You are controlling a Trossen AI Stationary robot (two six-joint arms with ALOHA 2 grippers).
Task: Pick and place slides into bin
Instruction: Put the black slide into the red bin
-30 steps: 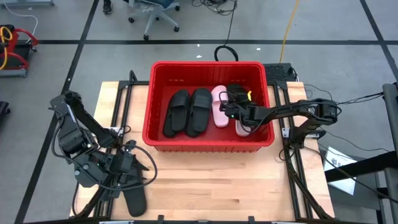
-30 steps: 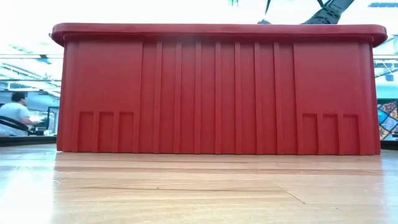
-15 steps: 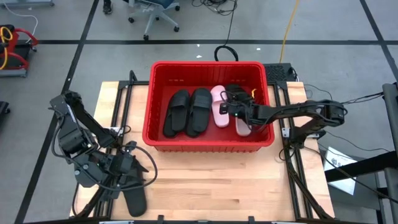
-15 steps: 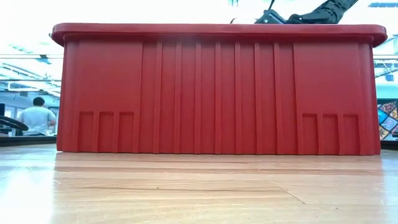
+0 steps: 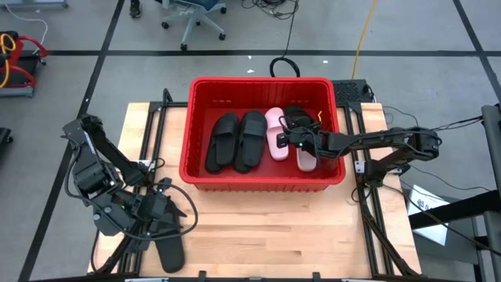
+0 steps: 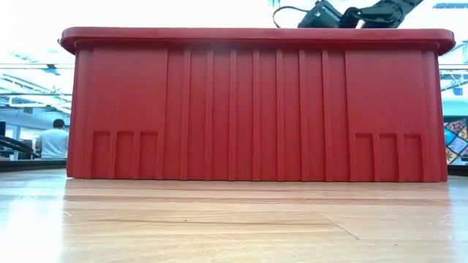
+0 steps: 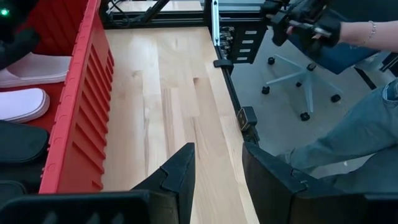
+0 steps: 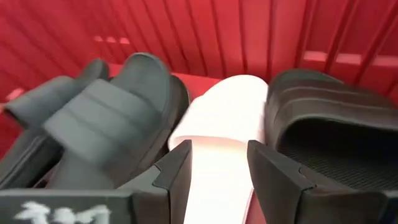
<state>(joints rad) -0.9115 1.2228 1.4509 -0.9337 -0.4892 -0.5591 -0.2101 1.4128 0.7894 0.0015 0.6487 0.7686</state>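
The right gripper hangs with fingers apart over the pink slides in the red bin at the frame's middle, holding nothing, while the left gripper waits, fingers apart, at lower left by a black slide not yet put away

The right arm reaches in from its base at the right edge, stretched nearly level, its forearm a long thin line pointing left; the right tool hangs at its end, fingers parted with a clear gap between them and nothing clamped; in the low view its wrist shows high up at the right; the left arm is folded down at the near left corner, elbow bent back; the left tool sits low, jaws apart and empty.
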